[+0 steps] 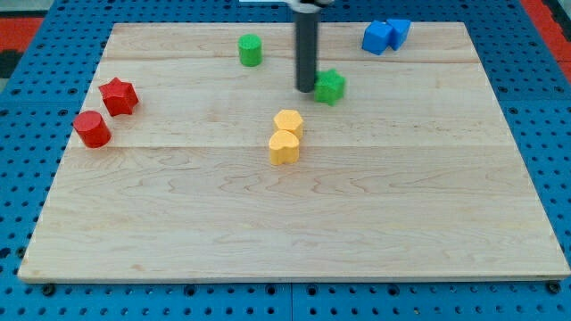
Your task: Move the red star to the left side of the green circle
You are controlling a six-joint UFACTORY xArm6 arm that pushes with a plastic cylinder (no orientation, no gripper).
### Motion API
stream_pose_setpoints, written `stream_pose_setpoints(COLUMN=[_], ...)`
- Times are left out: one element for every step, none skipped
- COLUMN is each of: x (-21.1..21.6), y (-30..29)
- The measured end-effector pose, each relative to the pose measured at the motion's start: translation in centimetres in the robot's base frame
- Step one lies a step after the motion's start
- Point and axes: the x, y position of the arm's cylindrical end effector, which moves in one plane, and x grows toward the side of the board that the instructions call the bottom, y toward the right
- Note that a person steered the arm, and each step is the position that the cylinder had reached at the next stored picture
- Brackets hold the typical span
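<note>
Far centre on the board [446,223], my tip [306,89] touches the green star's [331,86] left side; no fingers, just a rod. Red star [118,96] far left, green circle [250,50] well apart.

The bench [294,223] is a pale wooden board made of planks joined lengthwise, with faint seams and grain running across the view. It narrows toward the view's top. Under and around it lies a blue perforated panel [27,36] dotted with regular rows of small holes, showing on every side of the board. A red patch [22,22] sits at the view's top-left corner, another at the top-right. The light is even, with soft shadows.
</note>
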Motion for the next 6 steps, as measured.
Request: stream_pose_setpoints(x=[-0.2,-1.2,2.0,2.9,-0.1,-0.2], y=[5.1,5.9,9.6,10.4,6.8,-1.4])
